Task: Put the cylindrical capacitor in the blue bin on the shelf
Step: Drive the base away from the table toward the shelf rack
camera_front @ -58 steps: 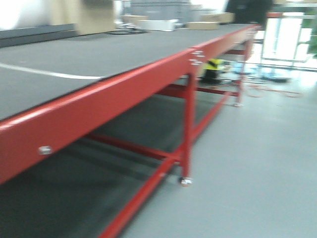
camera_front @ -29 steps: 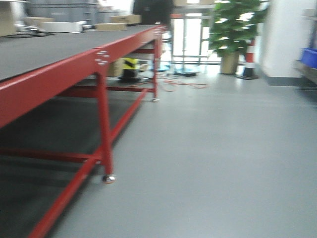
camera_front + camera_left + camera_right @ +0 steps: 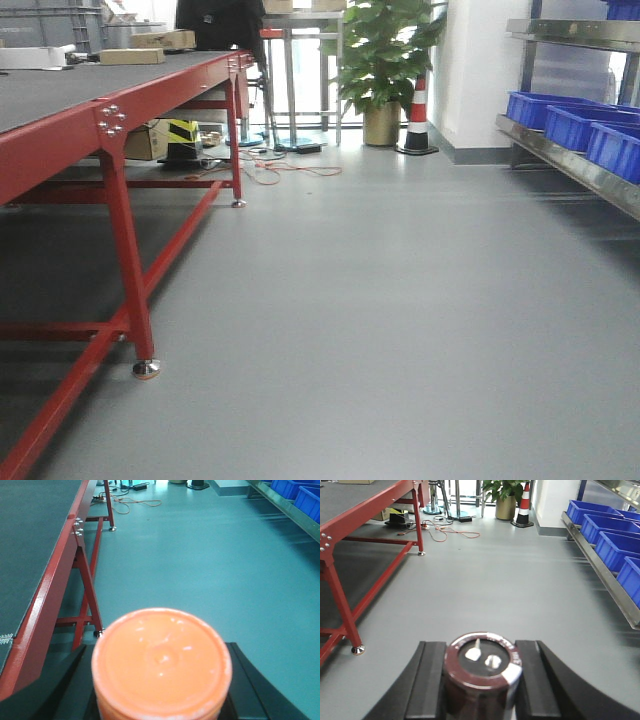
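Two long structures flank a wide grey floor (image 3: 400, 300) in the front view: at 9 o'clock the red-framed table (image 3: 60, 150) with its dark grey top, and at 3 o'clock the stainless-steel shelf (image 3: 560, 155), whose shiny front rail runs away toward 1 o'clock. Several blue bins (image 3: 585, 125) sit in a row on that shelf, well apart from both arms. Near 12 o'clock, at the far end of the floor, stands a leafy potted plant (image 3: 385, 50), and just beside it at its 3 o'clock a red-and-white traffic cone (image 3: 418, 115). An orange cable (image 3: 290, 170) lies loose on the floor near the table's far leg. In the left wrist view the left gripper (image 3: 160, 692) is clamped on an orange-topped cylinder (image 3: 161, 660), its dark fingers (image 3: 255, 690) pressing in from 3 and 9 o'clock. In the right wrist view the right gripper (image 3: 481, 690) is clenched around the cylindrical capacitor (image 3: 483, 656), which stands upright between the black fingers (image 3: 432, 680), dark maroon with a silvery stripe and two metal terminals on top; the bins lie at its 2 o'clock.
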`<state>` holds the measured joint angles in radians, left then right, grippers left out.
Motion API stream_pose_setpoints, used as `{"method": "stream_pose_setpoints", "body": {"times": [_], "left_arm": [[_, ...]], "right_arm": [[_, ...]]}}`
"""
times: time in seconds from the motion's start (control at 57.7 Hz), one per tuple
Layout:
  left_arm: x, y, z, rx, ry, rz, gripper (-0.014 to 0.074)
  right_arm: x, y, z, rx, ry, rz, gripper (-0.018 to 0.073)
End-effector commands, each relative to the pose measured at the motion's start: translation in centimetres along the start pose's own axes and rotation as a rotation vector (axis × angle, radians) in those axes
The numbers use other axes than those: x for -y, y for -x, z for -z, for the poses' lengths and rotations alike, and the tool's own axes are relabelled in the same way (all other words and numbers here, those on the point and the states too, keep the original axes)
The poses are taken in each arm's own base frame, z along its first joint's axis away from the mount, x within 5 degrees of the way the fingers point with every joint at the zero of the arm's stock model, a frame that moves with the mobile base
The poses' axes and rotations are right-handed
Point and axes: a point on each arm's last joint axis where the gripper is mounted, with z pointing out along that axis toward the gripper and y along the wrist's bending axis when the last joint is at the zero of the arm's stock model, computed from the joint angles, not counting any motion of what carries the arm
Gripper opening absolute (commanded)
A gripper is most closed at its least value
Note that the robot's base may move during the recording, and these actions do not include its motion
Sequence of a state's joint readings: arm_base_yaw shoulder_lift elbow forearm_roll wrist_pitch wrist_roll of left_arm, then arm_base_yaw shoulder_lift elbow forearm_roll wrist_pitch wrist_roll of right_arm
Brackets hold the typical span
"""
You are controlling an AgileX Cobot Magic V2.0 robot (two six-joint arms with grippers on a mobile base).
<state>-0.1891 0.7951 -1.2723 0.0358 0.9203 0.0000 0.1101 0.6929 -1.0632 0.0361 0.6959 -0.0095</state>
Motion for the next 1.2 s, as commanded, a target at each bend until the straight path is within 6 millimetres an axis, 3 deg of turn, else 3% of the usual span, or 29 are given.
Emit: {"method": "stream_pose_setpoints", "body": {"times": [0.0, 1.179], "left_arm": [[0.09, 0.27, 0.20, 0.028, -0.009, 0.000, -0.0111], [0.09, 0.30, 0.35, 0.036, -0.009, 0.000, -0.0111]], "right_arm": [[-0.01, 0.14, 0.12, 0.025, 0.000, 0.005, -0.0162], [-0.01, 0.14, 0.12, 0.025, 0.000, 0.005, -0.0162]]}}
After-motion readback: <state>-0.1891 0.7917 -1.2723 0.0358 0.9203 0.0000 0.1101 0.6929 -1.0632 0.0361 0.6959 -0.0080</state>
